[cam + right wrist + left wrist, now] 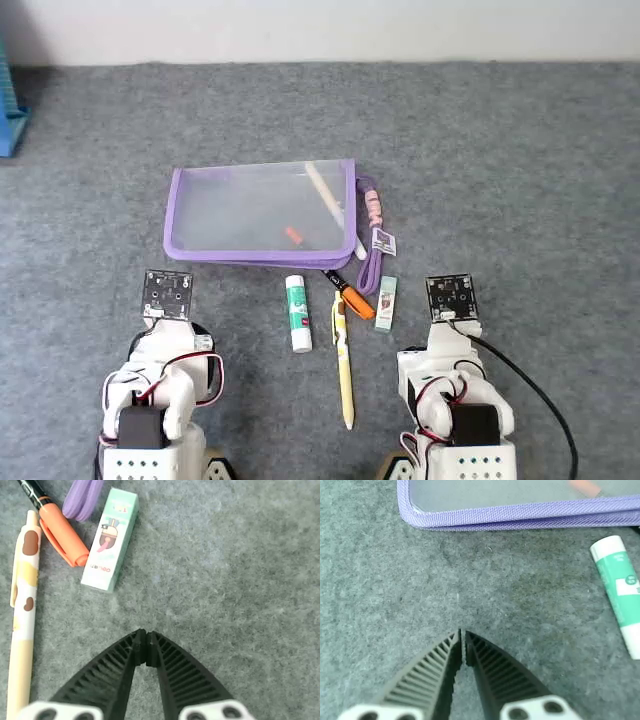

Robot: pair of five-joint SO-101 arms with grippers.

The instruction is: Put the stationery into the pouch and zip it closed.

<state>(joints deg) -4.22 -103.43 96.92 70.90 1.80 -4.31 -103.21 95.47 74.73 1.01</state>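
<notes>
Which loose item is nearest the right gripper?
The mint box, just ahead of the right gripper; the orange marker, pen and glue stick lie farther off.

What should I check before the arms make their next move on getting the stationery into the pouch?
1. Grippers free: ok. The left gripper and the right gripper are both shut on nothing, over the grey mat.
2. Jaws ready to grasp: not ok, both need opening first.
3. Glue stick clear to pick: ok, it lies alone in front of the pouch.
4. Yellow pen, orange marker and mint box spaced apart: not ok, they crowd together by the pouch's strap.
5. Pouch zip open: cannot tell.
</notes>
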